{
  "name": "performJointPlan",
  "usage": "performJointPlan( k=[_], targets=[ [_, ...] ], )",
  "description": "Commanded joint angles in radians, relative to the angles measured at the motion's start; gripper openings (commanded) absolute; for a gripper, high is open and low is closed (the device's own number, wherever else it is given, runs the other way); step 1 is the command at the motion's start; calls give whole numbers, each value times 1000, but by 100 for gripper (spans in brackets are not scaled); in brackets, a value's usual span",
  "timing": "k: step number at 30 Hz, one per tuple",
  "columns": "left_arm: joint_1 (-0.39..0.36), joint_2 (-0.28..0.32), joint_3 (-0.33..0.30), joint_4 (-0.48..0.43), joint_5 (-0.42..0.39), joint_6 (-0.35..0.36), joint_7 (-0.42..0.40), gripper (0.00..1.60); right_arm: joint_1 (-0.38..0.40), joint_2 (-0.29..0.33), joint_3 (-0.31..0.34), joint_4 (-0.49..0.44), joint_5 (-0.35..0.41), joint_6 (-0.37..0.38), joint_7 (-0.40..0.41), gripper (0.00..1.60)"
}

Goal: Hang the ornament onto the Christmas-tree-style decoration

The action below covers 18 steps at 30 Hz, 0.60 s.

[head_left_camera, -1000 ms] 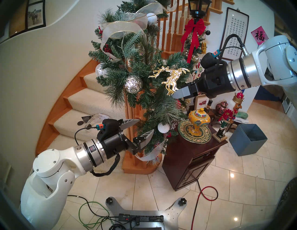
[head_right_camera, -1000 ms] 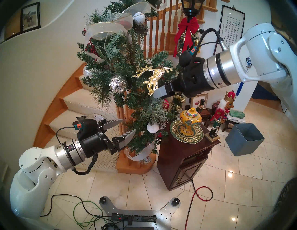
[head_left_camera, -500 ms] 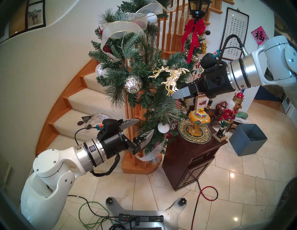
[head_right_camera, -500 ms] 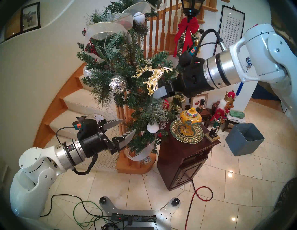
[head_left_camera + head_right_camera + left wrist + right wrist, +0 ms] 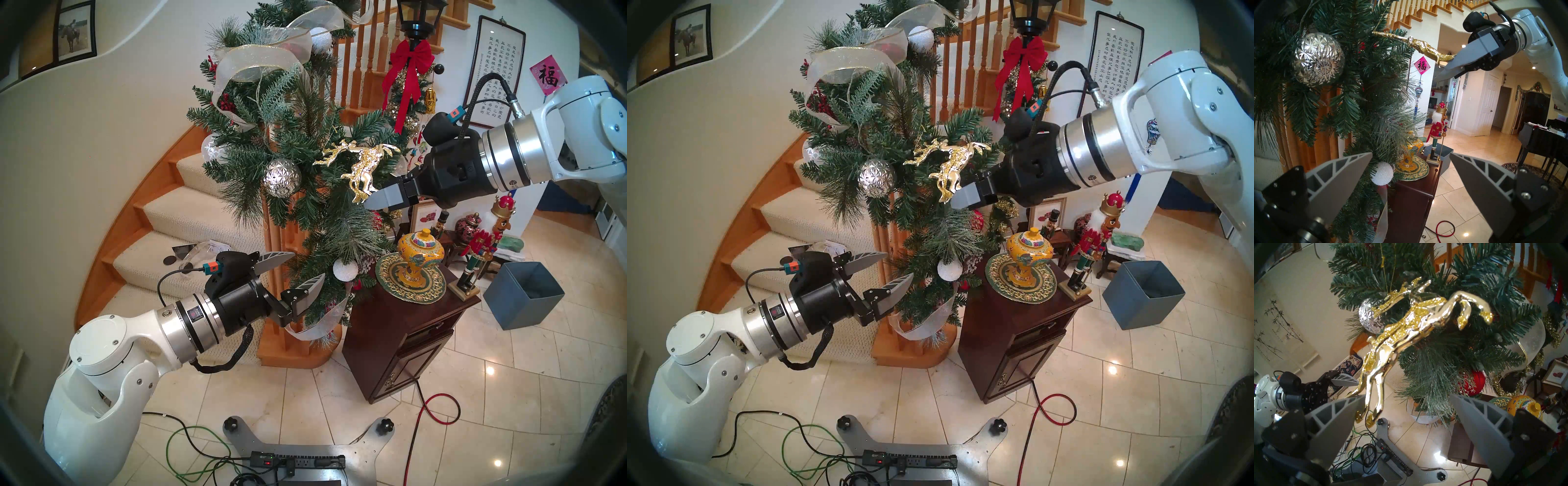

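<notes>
Reindeer ornament (image 5: 1407, 338) is mirror-glossy gold, looks like plated plastic or metal, with rough gold glitter along the backs; garland (image 5: 305, 210) is matt green plastic needles, some frosted pale, with sheer glittery ribbon (image 5: 258, 64); faceted ball (image 5: 282, 177) shiny silver; snowy ball (image 5: 1382, 173) rough sparkly white. Gripper fingers (image 5: 1333, 426) matt grey ribbed plastic; stair posts (image 5: 359, 51) varnished wood; steps (image 5: 190, 217) nubby cream carpet; floor (image 5: 509, 390) glossy pale tile.

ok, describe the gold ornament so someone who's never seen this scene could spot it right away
Find the big green pine garland wound down the wooden stair post. On its right side, just up and right of the faceted silver ball, the gold reindeer ornament hangs by a thin gold string, its feet beside the open right gripper. It is the only gold, animal-shaped piece; its neighbours are round balls.
</notes>
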Motion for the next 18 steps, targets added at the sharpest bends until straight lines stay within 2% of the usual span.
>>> performJointPlan(
  k=[1, 13, 18],
  targets=[
    [0, 0, -2, -10, 0, -1, 0, 160, 42, 2, -5, 2, -3, -2, 4, 160],
    [0, 0, -2, -10, 0, -1, 0, 160, 77, 4, -41, 4, -7, -2, 14, 160],
    [0, 0, -1, -10, 0, -1, 0, 160, 92, -3, -44, -9, 29, -2, -14, 160]
  ],
)
